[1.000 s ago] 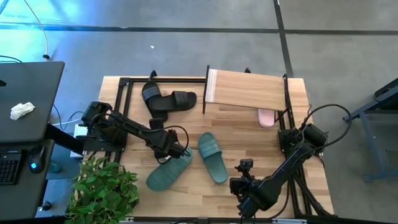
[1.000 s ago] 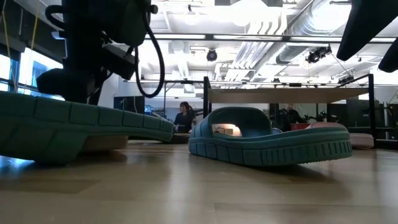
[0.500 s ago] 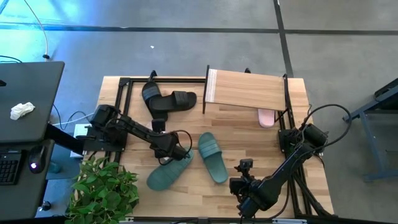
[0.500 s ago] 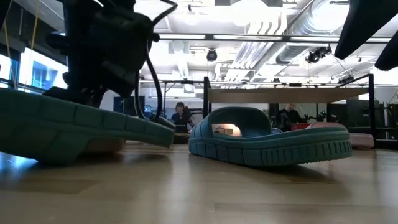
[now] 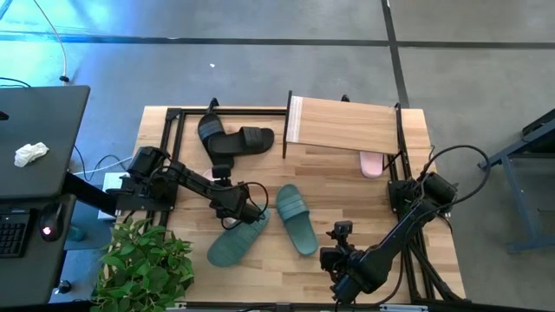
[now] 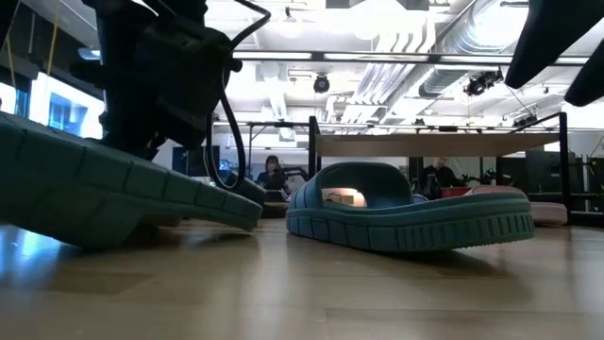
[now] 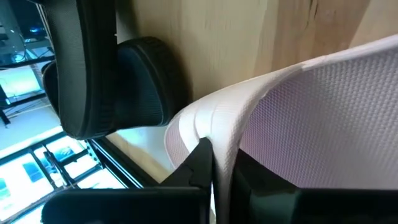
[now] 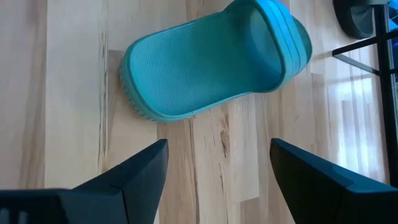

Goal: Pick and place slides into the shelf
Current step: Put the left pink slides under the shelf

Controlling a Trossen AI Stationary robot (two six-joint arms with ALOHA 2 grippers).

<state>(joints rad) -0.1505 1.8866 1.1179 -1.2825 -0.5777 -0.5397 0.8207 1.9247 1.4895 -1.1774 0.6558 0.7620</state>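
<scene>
Gripped since before, teal slide (image 5: 232,241) rests on table in left fingers (image 5: 249,211); shelf (image 5: 342,126) shelters pink slide (image 5: 371,164).

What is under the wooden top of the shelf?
Under the shelf, the tip of one pale pink slide sticks out at the front edge. The plank covers the rest of it, so any other slides there cannot be seen from above.

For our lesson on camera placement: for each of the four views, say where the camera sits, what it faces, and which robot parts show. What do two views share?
High: overhead, facing down on the table; both arms, shelf.
Low: table height, looking level; left arm over the gripped teal slide.
Left wrist: on the left arm; its tool shut on a slide strap.
Right wrist: on the right arm; open tool above the flat teal slide.
Shared: that flat slide also shows in high and low.
</scene>
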